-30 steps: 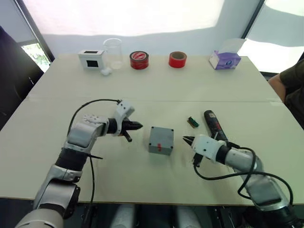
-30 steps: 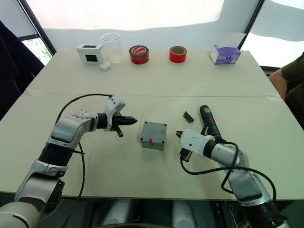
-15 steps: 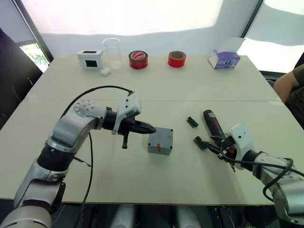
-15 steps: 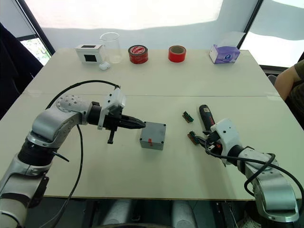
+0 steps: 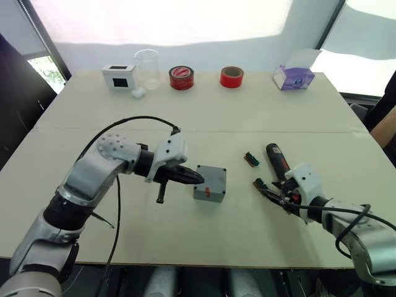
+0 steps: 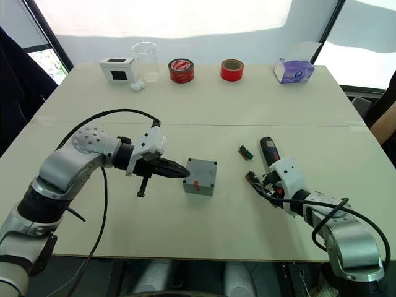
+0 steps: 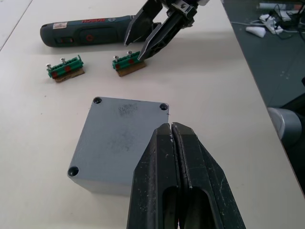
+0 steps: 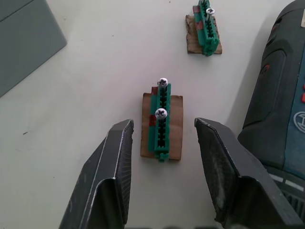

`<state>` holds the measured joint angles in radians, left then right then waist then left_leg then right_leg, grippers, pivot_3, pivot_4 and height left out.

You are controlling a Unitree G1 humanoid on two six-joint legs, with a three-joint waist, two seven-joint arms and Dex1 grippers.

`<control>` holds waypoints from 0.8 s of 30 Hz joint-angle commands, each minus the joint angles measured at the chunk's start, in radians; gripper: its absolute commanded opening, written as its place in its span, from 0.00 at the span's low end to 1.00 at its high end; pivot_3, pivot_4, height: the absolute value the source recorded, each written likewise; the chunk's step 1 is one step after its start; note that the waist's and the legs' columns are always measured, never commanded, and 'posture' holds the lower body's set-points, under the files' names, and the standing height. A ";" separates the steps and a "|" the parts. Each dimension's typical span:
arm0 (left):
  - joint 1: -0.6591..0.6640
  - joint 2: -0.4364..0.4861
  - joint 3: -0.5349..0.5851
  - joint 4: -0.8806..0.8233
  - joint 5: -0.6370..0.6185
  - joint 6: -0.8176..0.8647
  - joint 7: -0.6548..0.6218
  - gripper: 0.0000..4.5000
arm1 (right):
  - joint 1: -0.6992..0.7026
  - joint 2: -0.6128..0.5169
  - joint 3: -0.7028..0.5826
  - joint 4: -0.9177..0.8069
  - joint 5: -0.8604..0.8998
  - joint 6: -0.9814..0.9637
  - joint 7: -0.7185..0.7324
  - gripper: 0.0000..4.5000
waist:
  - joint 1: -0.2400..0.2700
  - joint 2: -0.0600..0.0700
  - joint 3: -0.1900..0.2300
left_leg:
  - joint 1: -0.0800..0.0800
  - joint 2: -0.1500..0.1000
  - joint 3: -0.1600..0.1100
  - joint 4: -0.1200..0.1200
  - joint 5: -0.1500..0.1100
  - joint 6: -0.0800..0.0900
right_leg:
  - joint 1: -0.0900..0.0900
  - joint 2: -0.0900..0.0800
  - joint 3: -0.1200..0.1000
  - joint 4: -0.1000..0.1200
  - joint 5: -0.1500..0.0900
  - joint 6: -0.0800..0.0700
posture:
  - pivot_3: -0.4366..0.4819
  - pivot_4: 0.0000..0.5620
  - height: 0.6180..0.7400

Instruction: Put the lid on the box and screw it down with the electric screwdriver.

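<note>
The box [image 5: 210, 183] sits mid-table [image 5: 204, 111], lid [image 7: 121, 136] on; left pincer [image 5: 197, 178] closed empty, held up clear of it; right pincer [image 8: 164, 143] wide astride a screw strip [image 8: 162, 126]; electric screwdriver [image 5: 276, 161] beside.

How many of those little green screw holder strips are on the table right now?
2. One green strip lies between the right gripper's open fingers, beside the electric screwdriver. The other green strip lies farther off, also beside the screwdriver.
</note>
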<state>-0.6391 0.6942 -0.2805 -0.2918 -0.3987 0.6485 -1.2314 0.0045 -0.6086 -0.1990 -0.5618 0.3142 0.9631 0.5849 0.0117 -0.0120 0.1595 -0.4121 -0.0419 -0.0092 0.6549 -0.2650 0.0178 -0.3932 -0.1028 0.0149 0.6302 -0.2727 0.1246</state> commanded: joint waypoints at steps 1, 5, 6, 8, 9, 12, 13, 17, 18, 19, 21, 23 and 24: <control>0.003 0.009 0.012 -0.038 0.000 -0.009 0.014 0.00 | -0.017 -0.012 -0.003 -0.001 0.011 -0.020 -0.008 0.52 | 0.000 0.000 0.000 | 0.000 0.000 0.000 0.000 0.000 0.000 | 0.000 0.000 0.000 0.000 0.000 0.000 | 0.48 0.27 1.00; 0.007 0.012 0.015 -0.043 -0.006 -0.004 0.021 0.00 | -0.030 -0.012 0.002 0.007 0.021 -0.022 -0.014 0.52 | 0.000 0.000 0.000 | 0.000 0.000 0.000 0.000 0.000 0.000 | 0.000 0.001 0.000 0.000 0.000 0.000 | 0.48 0.27 1.00; 0.007 0.012 0.015 -0.043 -0.007 -0.003 0.023 0.00 | -0.030 -0.013 0.005 0.007 0.022 -0.023 -0.014 0.52 | 0.000 0.000 0.000 | 0.000 0.000 0.000 0.000 0.000 0.000 | 0.000 0.001 0.000 0.000 0.000 0.000 | 0.48 0.27 1.00; 0.007 0.012 0.015 -0.044 -0.007 -0.002 0.025 0.00 | -0.028 -0.015 0.011 0.007 0.023 -0.026 -0.014 0.52 | 0.000 0.000 0.000 | 0.000 0.000 0.000 0.000 0.000 0.000 | 0.000 0.001 -0.001 0.000 0.000 0.000 | 0.48 0.27 1.00; 0.007 0.012 0.014 -0.043 -0.007 -0.002 0.026 0.00 | -0.028 -0.013 0.013 0.007 0.023 -0.028 -0.016 0.52 | 0.000 0.000 0.000 | 0.000 0.000 0.000 0.000 0.000 0.000 | 0.000 0.001 -0.001 0.000 0.000 0.000 | 0.48 0.27 1.00; 0.007 0.011 0.013 -0.041 -0.007 -0.006 0.027 0.00 | -0.031 -0.010 0.028 0.019 0.015 -0.040 -0.025 0.40 | 0.000 0.000 0.000 | 0.000 0.000 0.000 0.000 0.000 0.000 | 0.000 0.002 -0.001 0.000 0.000 0.000 | 0.48 0.27 1.00; 0.005 0.010 0.014 -0.041 -0.009 -0.005 0.027 0.00 | -0.031 -0.011 0.034 0.023 0.010 -0.046 -0.028 0.34 | 0.000 0.000 0.000 | 0.000 0.000 0.000 0.000 0.000 0.000 | 0.000 0.002 -0.001 0.000 0.000 0.000 | 0.48 0.27 1.00; 0.000 0.008 0.012 -0.035 -0.006 -0.010 0.031 0.00 | -0.027 -0.011 0.047 0.038 0.003 -0.066 -0.039 0.01 | 0.000 0.000 0.000 | 0.000 0.000 0.000 0.000 0.000 0.000 | 0.000 0.002 -0.001 0.000 0.000 0.001 | 0.48 0.27 1.00; 0.000 0.008 0.012 -0.034 -0.005 -0.010 0.031 0.00 | -0.027 -0.012 0.049 0.041 0.002 -0.070 -0.042 0.01 | 0.000 0.000 0.000 | 0.000 0.000 0.000 0.000 0.000 0.000 | 0.000 0.002 -0.001 0.000 0.000 0.001 | 0.48 0.27 1.00; -0.001 0.008 0.012 -0.033 -0.006 -0.010 0.032 0.00 | -0.026 -0.013 0.050 0.044 0.001 -0.073 -0.043 0.01 | 0.000 0.000 0.000 | 0.000 0.000 0.000 0.000 0.000 0.000 | 0.000 0.002 -0.001 0.000 0.000 0.001 | 0.48 0.27 1.00; -0.001 0.008 0.012 -0.033 -0.007 -0.009 0.033 0.00 | -0.026 -0.009 0.048 0.044 0.007 -0.073 -0.047 0.01 | 0.000 0.000 0.000 | 0.000 0.000 0.000 0.000 0.000 0.000 | 0.000 0.002 -0.001 0.000 0.000 0.001 | 0.48 0.27 1.00; 0.000 0.009 0.013 -0.033 -0.007 -0.010 0.034 0.00 | -0.026 -0.009 0.046 0.044 0.009 -0.075 -0.048 0.01 | 0.000 0.000 0.000 | 0.000 0.000 0.000 0.000 0.000 0.000 | 0.000 0.002 -0.001 0.000 0.000 0.001 | 0.48 0.27 1.00; 0.000 0.009 0.013 -0.032 -0.006 -0.010 0.034 0.00 | -0.026 -0.010 0.046 0.044 0.009 -0.077 -0.048 0.01 | 0.000 0.000 0.000 | 0.000 0.000 0.000 0.000 0.000 0.000 | 0.000 0.002 -0.001 0.000 0.000 0.001 | 0.48 0.27 1.00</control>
<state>-0.6307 0.6972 -0.2806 -0.3030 -0.4017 0.6489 -1.1972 -0.0177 -0.6091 -0.1422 -0.5134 0.3207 0.9029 0.5438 0.0116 -0.0121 0.1596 -0.4119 -0.0419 -0.0090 0.6552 -0.2649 0.0179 -0.3929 -0.1005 0.0135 0.6305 -0.2725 0.1252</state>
